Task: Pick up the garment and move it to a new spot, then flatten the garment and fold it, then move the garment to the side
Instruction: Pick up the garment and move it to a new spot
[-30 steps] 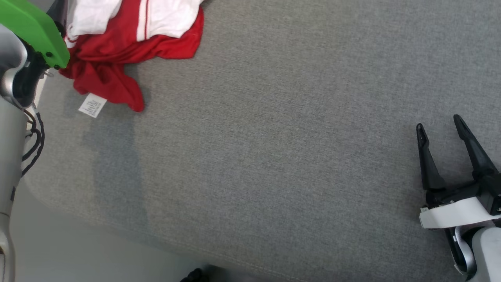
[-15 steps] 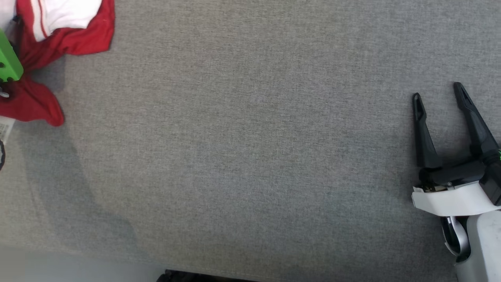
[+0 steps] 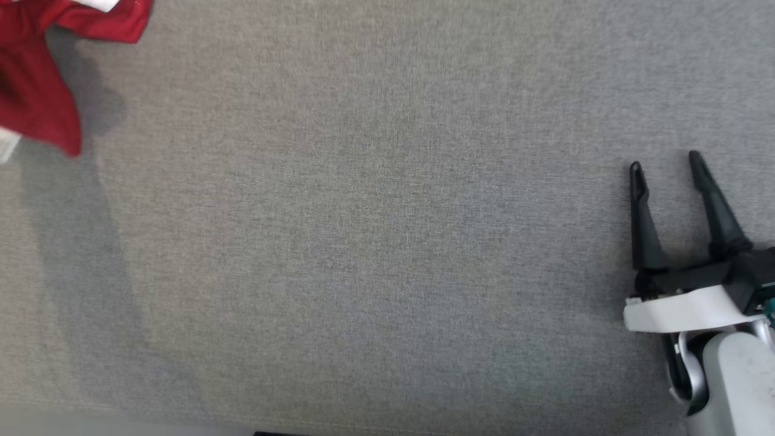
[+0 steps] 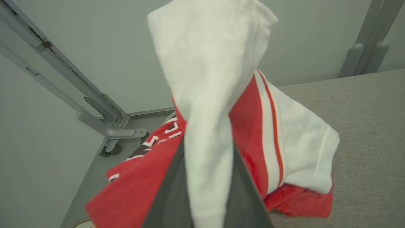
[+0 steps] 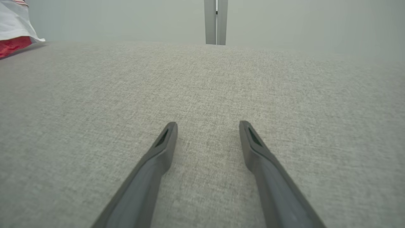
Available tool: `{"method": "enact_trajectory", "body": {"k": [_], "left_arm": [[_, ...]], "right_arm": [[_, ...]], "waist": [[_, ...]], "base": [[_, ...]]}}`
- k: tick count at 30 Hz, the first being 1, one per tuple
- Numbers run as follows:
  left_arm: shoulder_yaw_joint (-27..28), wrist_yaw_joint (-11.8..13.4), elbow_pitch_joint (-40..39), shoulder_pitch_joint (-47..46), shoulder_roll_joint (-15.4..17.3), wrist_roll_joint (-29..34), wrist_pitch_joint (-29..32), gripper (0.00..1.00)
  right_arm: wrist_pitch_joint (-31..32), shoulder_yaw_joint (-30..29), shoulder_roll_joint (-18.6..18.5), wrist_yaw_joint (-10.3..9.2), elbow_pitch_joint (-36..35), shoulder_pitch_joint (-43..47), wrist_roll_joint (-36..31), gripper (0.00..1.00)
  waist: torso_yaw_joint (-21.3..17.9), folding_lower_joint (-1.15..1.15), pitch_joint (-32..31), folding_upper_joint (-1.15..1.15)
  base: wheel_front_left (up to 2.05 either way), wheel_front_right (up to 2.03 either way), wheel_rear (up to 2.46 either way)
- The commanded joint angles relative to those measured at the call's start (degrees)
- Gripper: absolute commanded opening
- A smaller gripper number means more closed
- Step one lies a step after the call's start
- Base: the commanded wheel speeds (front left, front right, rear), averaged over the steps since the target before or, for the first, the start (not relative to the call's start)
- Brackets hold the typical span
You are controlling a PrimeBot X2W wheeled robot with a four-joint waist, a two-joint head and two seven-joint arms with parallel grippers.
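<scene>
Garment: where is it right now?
The garment sits in the head view's top-left corner, on the grey surface, far from the open right gripper; in the left wrist view its white fold is pinched between the left gripper's fingers.

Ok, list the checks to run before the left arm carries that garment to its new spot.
1. Left gripper jaws closed on the garment: ok.
2. Depth of grip: cannot tell, the white fabric covers the jaw tips.
3. Garment lifted off the grey surface: not ok, its red part lies bunched there.
4. Garment free of the metal frame: cannot tell.
5. Right gripper open and holding nothing: ok.
</scene>
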Motion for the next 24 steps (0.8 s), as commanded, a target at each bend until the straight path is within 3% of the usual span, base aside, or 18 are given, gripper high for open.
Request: {"method": "enact_trajectory", "body": {"k": [1,12,17,24], "left_arm": [[-0.5,-0.1,-1.2,-1.0,0.6,0.4,-1.1,0.00],[-3.2,-0.1,-12.7,4.9,-4.1,-1.9,-2.9,0.00],[-3.6,0.0,-16.9,11.7,-8.7,-4.2,-2.8,0.00],[-7.8,1.4,-20.6,19.5,-15.9,-3.8,-2.9,0.00]], "right_arm": [[0.5,0.6,0.9,-0.07,2.1,2.4,0.7,1.00],[0.3,1.3,4.3,-0.07,3.1,4.4,4.4,1.00],[0.3,0.9,5.1,-0.07,2.5,6.9,6.0,1.00],[0.3,-0.9,5.4,-0.07,1.1,10.2,6.2,1.00]], "waist": [[-0.1,-0.01,-8.5,0.00],[-7.3,-0.01,-23.5,0.00],[-11.8,-0.01,-28.7,0.00],[-15.8,-0.01,-30.5,0.00]], "base": [[0.00,0.00,0.00],[0.00,0.00,0.00],[0.00,0.00,0.00],[0.00,0.00,0.00]]}}
